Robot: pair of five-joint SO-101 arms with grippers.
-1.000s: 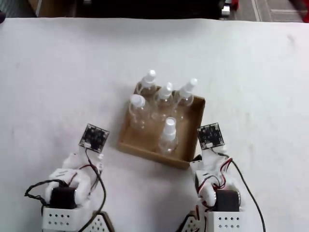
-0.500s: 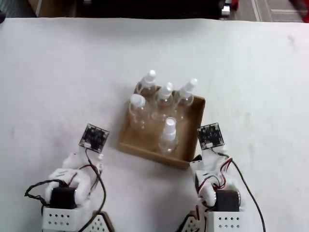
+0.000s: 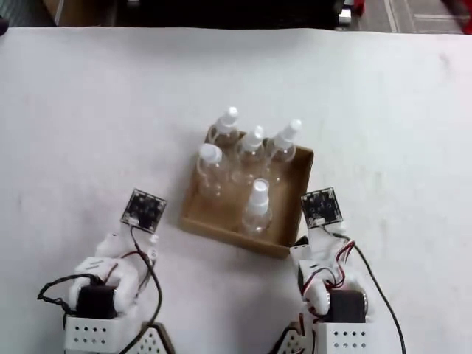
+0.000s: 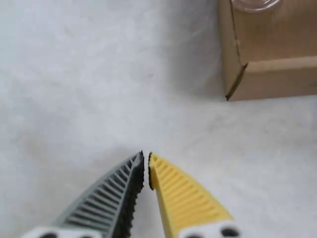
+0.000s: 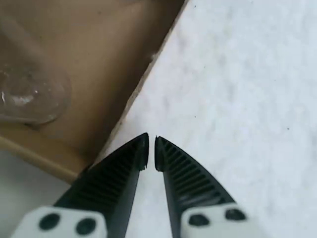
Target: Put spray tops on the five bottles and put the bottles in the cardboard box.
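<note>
Five clear bottles (image 3: 251, 151) are seen standing inside the cardboard box (image 3: 221, 223), each one fitted with a white spray top (image 3: 230, 114). Three are ranged along the far side of the box, a fourth is set at its left side, and the fifth is placed alone close to the near wall. The open box is found near the middle of the white tabletop (image 3: 88, 110), turned a little askew, in front of the two arms and between them.

The left pincer (image 4: 146, 161) is held narrow: its grey and yellow fingers are brought together, with the tips all but touching. It is poised over bare tabletop, apart from a corner of the box. The right pincer (image 5: 151, 146) is likewise drawn narrow, with just a thin slit left between its black fingers. Its tips are placed just beside the edge of the box, and nothing is gripped by either pincer.

From above, the left arm (image 3: 110, 276) is seen at the near edge, left of the box. The right arm (image 3: 328, 284) is seen just by the box's near right corner.
</note>
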